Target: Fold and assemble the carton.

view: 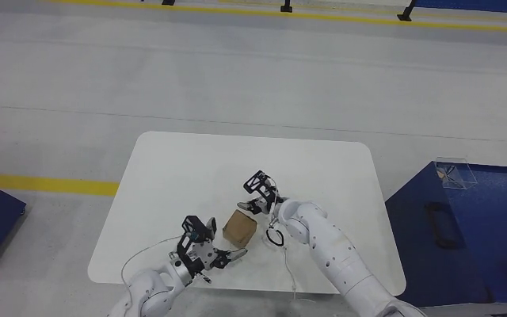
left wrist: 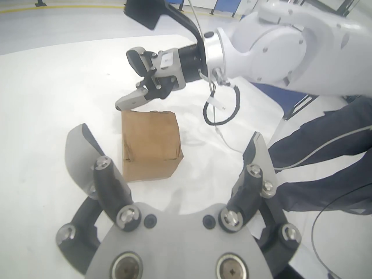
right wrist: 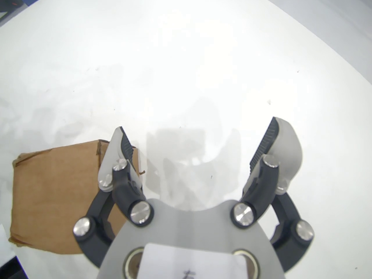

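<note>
Left gripper [left wrist: 168, 137] and right gripper [right wrist: 199, 126] are both held spread wide, nothing pinched, flanking the closed-looking brown carton [view: 239, 227] at lower-middle, presumably so flaps can be pressed.

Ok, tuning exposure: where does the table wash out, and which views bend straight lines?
Right wrist view: table nearly blank white, its far edge bowed. Left wrist view: table edge also curves; carton evenly lit, faces distinct. Top view: table sides straight, carton reads clearly.
</note>
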